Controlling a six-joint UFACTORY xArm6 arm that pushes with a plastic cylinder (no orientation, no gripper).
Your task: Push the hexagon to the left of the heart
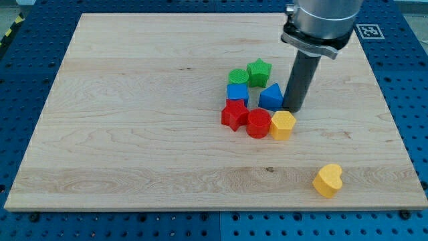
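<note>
Nearest the view's bottom edge sits the yellow heart [328,180], alone on the pale wooden tabletop [134,134], toward the view's lower right and well apart from every other block.

Up and to the view's left of it lies a tight cluster of seven blocks. The yellow hexagon [283,124] is the cluster's lower right member, so it lies left of the heart in the view but also higher up, with bare wood between the two. It touches the red rounded block [259,124] on its left, whose exact shape I cannot make out. Left of that, touching it, is the red star [234,114]. Above the red star is the blue cube [237,93], and to its right the blue wedge-like block [271,96]. Topping the cluster are the green rounded block [237,76] and, to its right, the green star [258,72].

No claw shows on my arm, so I can report neither a clench nor a release. The arm ends in a dark rod [302,80] that comes down from the view's top right. The rod's lower end, my tip [295,109], is down at the tabletop just right of the blue wedge-like block and just above the yellow hexagon. Whether it actually touches either one I cannot tell.

Around the tabletop runs a blue perforated base [27,33], with a black-and-white marker [369,31] at the view's upper right.
</note>
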